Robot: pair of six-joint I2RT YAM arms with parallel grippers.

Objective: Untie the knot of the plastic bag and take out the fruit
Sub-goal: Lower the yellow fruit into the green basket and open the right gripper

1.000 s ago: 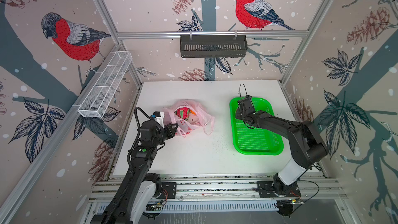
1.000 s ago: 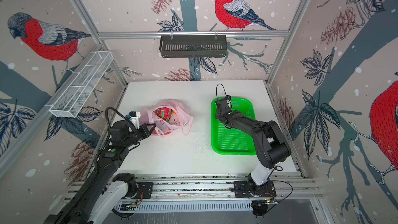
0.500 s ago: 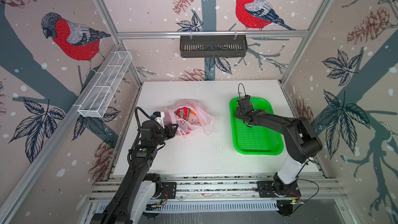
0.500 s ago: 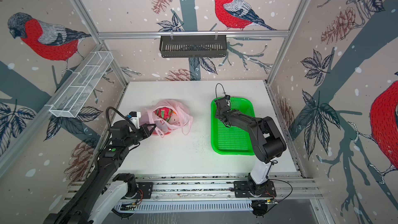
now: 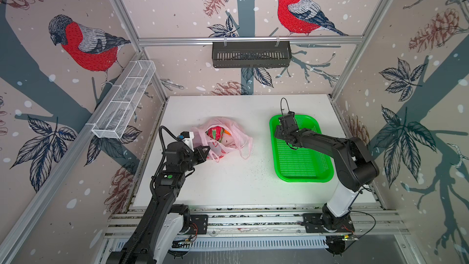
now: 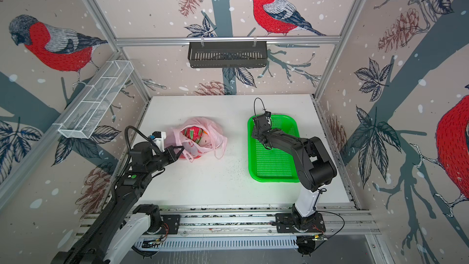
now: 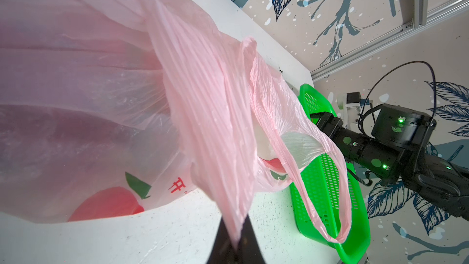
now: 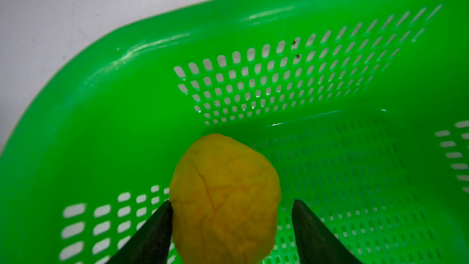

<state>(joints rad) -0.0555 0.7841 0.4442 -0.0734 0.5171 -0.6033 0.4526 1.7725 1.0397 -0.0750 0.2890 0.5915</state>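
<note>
1. Nearest me, the white table (image 5: pixel 228 186) is bare along its front edge, with both arms reaching in over it from the rail.
2. The left tool (image 5: pixel 206 152) is raised over the left side of the table, clenched on a gathered strip of the plastic bag (image 5: pixel 200 133). In the left wrist view its two dark tips (image 7: pixel 234 247) pinch the pink film tight between them.
3. The plastic bag lies on the table just beyond that tool, left of the middle, its mouth open upward. One handle loop (image 5: pixel 245 148) trails loose on the table toward the green basket (image 5: pixel 304 180).
4. Inside the bag a dragon fruit (image 5: pixel 215 133), red with green tips, shows through the opening, with a sliver of orange (image 5: pixel 227 133) just beside it. What else is in the bag I cannot tell.
5. The green basket sits on the right side of the table, well apart from the bag.
6. The right tool (image 8: pixel 232 201) is down in the basket's far corner, released: one finger (image 8: pixel 157 224) touches the yellow fruit (image 8: pixel 225 199), the other stands clear of it. The yellow fruit is inside the basket, near its wall (image 8: pixel 127 97).
7. Farthest back, a black shelf (image 5: pixel 251 54) hangs on the rear wall and a wire rack (image 5: pixel 124 100) on the left wall.
</note>
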